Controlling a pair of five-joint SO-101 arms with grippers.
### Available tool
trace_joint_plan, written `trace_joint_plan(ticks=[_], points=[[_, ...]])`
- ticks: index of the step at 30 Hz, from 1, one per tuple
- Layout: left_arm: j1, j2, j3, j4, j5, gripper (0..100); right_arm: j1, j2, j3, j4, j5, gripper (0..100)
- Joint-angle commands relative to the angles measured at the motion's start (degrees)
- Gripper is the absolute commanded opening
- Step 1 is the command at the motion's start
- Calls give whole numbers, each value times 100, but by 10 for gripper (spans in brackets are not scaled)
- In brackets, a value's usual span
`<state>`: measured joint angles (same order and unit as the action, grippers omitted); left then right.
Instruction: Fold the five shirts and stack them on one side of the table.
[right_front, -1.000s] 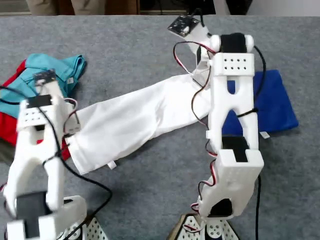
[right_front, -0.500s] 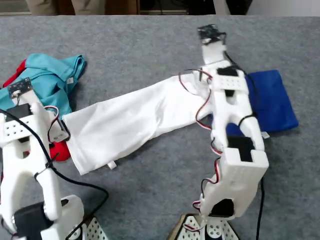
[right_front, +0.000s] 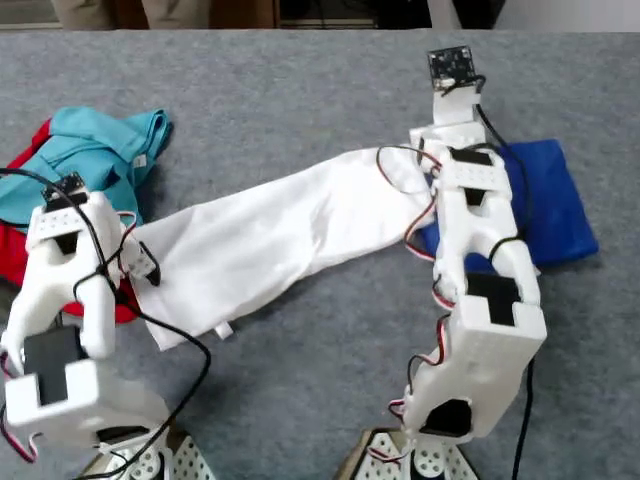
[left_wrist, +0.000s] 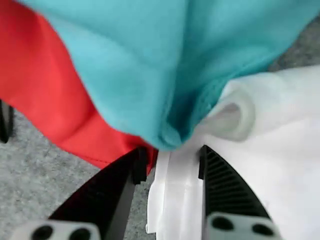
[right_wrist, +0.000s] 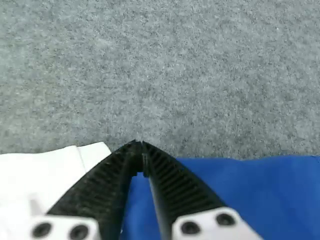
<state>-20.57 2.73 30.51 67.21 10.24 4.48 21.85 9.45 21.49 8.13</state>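
1. Red shirt (right_front: 12, 250): far left edge of grey worktop (right_front: 280, 90), crumpled, mostly under the teal one.
2. Teal shirt (right_front: 110, 145): bunched on top of red shirt, unfolded. In left wrist view its hem hangs right over the white cloth.
3. Left gripper (left_wrist: 170, 155): low at the near-left end of the white shirt, just beside the red/teal pile. Fingers part open around a fold of the white shirt's edge, w/ cloth filling the gap between them.
4. White shirt (right_front: 270, 235): centre of worktop, laid out long & flat on a diagonal from near-left to far-right. Some wrinkles, small tag at the near edge. Left end touches the red/teal pile, right end runs under the right arm.
5. Right gripper (right_wrist: 139, 150): at the far-right corner of the white shirt, where white meets blue. Fingers closed tip to tip w/ nothing visibly between them, tips pointing at bare worktop beyond.
6. Blue shirt (right_front: 555, 200): right side of worktop, folded into a neat rectangle, lying flat. Its left part is covered by the right arm, and its edge sits just beside the white shirt's corner.
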Motion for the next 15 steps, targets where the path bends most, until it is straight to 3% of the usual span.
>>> trace_joint_plan(ticks=[1, 15], points=[[79, 110, -281, -18, 70, 185, 66, -356, -13, -149, 35, 5], [193, 708, -308, -176, 79, 184, -48, -224, -48, -149, 229, 5]])
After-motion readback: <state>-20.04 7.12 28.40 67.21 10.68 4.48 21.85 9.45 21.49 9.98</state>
